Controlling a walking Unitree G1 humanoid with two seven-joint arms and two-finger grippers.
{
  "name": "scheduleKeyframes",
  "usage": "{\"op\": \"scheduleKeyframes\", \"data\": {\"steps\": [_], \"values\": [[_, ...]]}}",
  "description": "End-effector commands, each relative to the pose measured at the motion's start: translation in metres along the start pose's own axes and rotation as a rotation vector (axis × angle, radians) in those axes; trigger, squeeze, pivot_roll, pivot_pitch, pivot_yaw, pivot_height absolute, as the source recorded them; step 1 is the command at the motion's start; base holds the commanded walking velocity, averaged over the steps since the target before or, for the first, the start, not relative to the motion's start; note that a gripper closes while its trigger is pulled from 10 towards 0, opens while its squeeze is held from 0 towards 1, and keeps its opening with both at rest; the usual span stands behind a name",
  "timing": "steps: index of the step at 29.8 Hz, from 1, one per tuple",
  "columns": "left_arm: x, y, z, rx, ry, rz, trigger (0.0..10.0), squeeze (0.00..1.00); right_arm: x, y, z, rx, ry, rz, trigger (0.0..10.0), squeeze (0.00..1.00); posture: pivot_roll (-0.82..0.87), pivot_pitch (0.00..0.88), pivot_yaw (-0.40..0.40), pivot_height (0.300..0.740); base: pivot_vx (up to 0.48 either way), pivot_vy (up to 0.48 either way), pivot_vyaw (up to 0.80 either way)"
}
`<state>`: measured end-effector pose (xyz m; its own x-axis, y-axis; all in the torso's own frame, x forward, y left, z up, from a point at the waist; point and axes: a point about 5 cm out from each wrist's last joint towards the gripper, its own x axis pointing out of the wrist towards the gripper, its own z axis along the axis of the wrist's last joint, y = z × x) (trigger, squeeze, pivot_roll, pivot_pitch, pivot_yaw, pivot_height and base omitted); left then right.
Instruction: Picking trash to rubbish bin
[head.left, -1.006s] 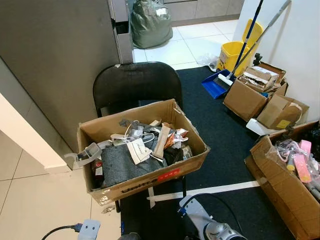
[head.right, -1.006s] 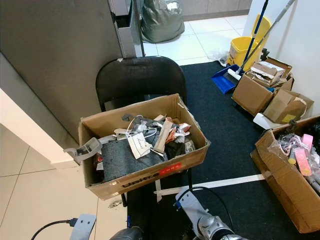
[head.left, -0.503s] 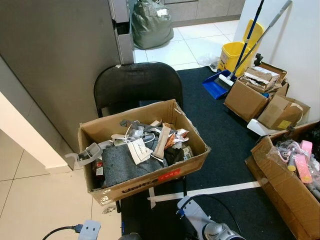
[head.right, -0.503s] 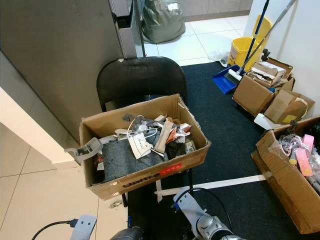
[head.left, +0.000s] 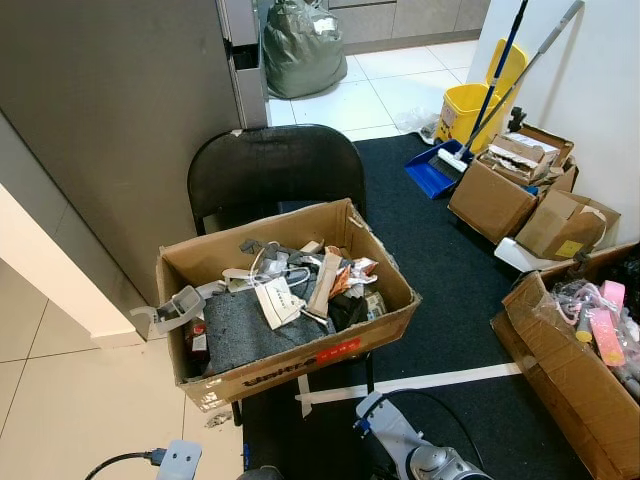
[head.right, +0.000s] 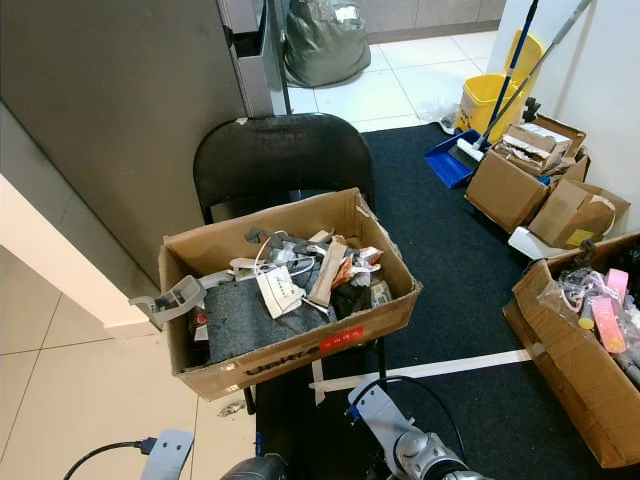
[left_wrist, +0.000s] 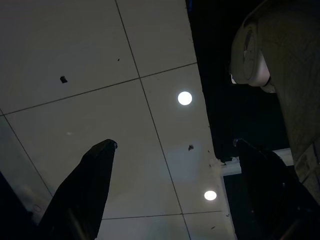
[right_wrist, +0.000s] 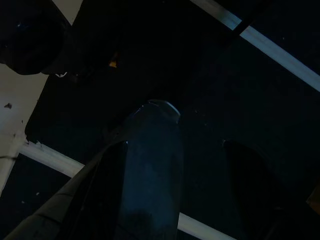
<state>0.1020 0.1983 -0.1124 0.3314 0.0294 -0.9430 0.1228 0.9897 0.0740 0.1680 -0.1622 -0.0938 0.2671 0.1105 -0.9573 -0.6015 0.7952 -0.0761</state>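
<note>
An open cardboard box (head.left: 300, 362) sits on a black chair (head.left: 270, 170), straight ahead of me. It is heaped with trash (head.left: 290, 295): paper scraps, wrappers, a grey cloth and a grey plastic piece hanging over its left rim. Both arms hang low at the bottom edge, the right arm (head.left: 405, 448) silver and the left arm (head.left: 180, 460) with a cable. My left gripper (left_wrist: 175, 145) is open over pale floor tiles, holding nothing. My right gripper (right_wrist: 175, 145) is open above dark carpet. A dark rounded shape beside one of its fingers cannot be made out.
A grey wall panel (head.left: 110, 120) stands left of the chair. A green filled bag (head.left: 300, 45) lies on the tiles beyond it. A yellow mop bucket (head.left: 465, 110), a blue dustpan (head.left: 428, 170) and several cardboard boxes (head.left: 490, 200) line the right wall. White tape (head.left: 440, 380) crosses the carpet.
The view has shifted very slightly. The box, chair and both arms stay where they were.
</note>
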Motion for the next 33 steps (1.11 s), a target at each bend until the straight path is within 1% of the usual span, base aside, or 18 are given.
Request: {"op": "scheduleKeyframes", "data": {"steps": [1,33], "values": [[-0.0007,0.0017,-0.0066,-0.006,0.029,0.003,10.0,0.00,0.0011,0.0061,-0.0118,0.002,0.042,0.021,10.0,0.00,-0.05,0.061,0.060,0.740,0.000,0.000,0.00],[-0.0005,0.0007,-0.0051,-0.020,0.024,0.000,10.0,0.00,0.0005,0.0031,-0.0114,0.004,0.040,0.012,10.0,0.00,-0.05,0.057,0.057,0.740,0.000,0.000,0.00]]}}
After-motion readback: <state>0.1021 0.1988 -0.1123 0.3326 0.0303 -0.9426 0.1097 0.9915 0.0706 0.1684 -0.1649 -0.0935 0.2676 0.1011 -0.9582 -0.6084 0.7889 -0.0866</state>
